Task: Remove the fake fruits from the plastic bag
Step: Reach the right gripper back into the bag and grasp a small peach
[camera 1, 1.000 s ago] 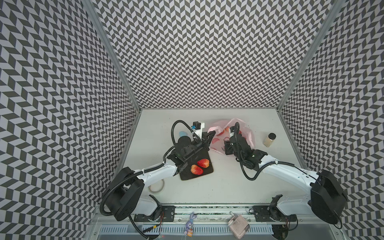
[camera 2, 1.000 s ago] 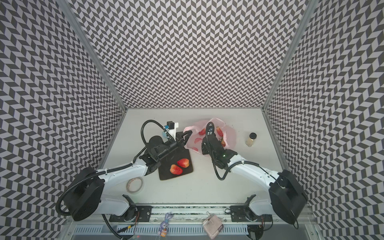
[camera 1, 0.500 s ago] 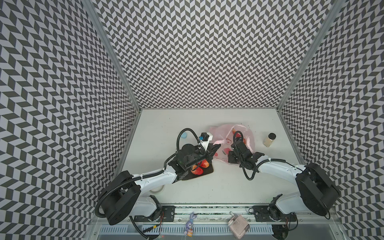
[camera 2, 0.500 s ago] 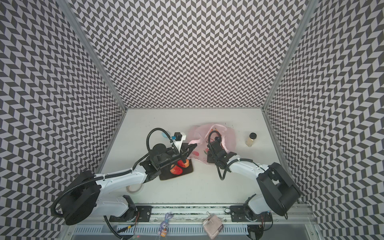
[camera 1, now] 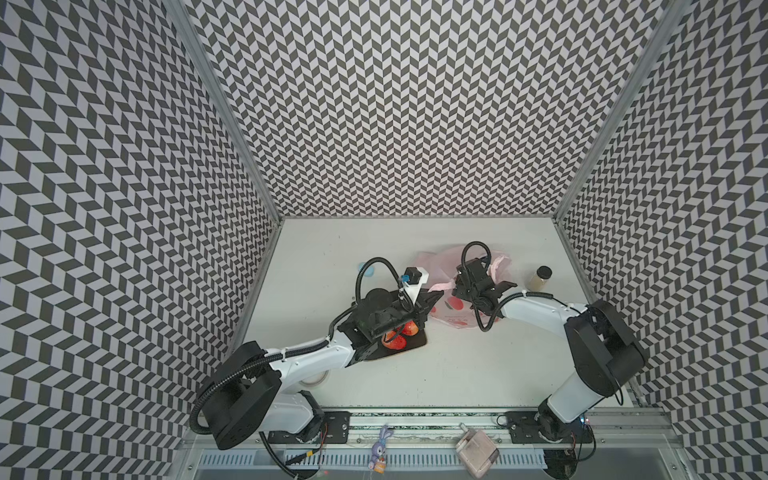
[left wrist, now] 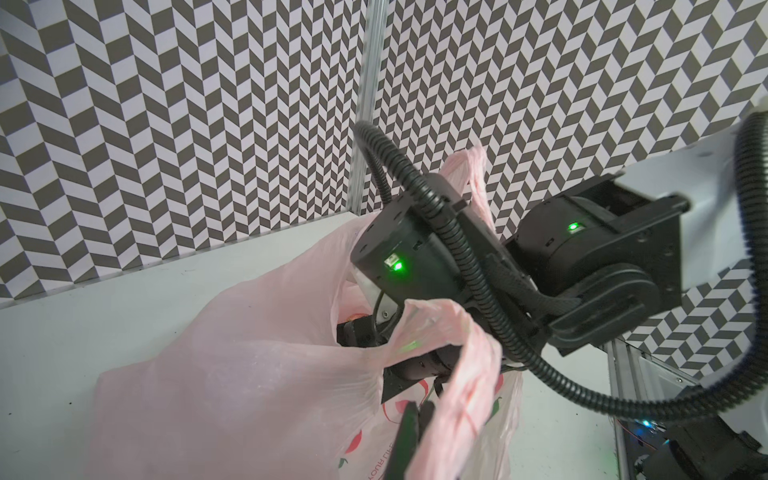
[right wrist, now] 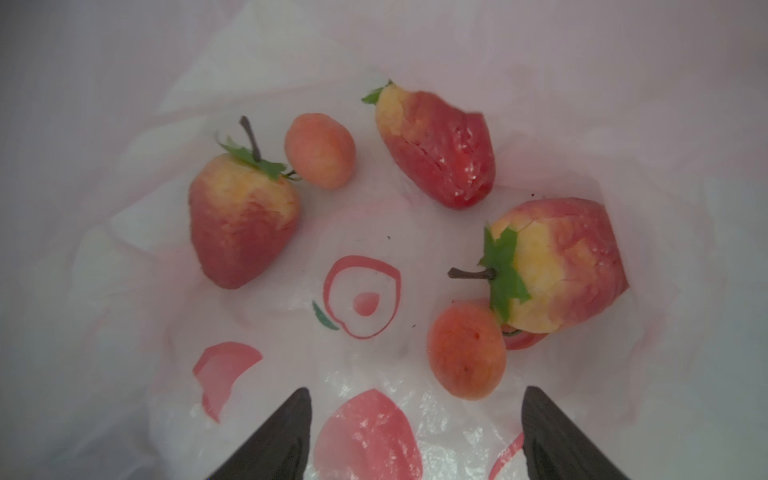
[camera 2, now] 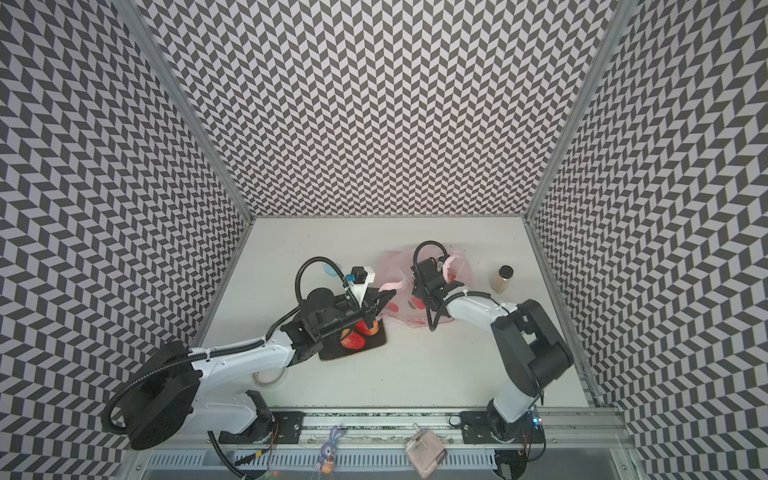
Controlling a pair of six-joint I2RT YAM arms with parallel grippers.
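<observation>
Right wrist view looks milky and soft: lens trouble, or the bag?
Right wrist view: likely the plastic bag walling the lens, a pink-white cast, strawberries slightly soft; left wrist view: bag crisp, right arm smeared at the frame edge; both top views: sharp, evenly lit.

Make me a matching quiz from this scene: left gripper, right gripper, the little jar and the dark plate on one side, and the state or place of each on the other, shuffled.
1 left gripper
2 right gripper
3 jar
4 dark plate

A upright near the right wall
B open above fake fruits inside the plastic bag
C carries strawberries
D shut on the plastic bag's handle

Pairs: 1-D, 2-B, 3-A, 4-C
</observation>
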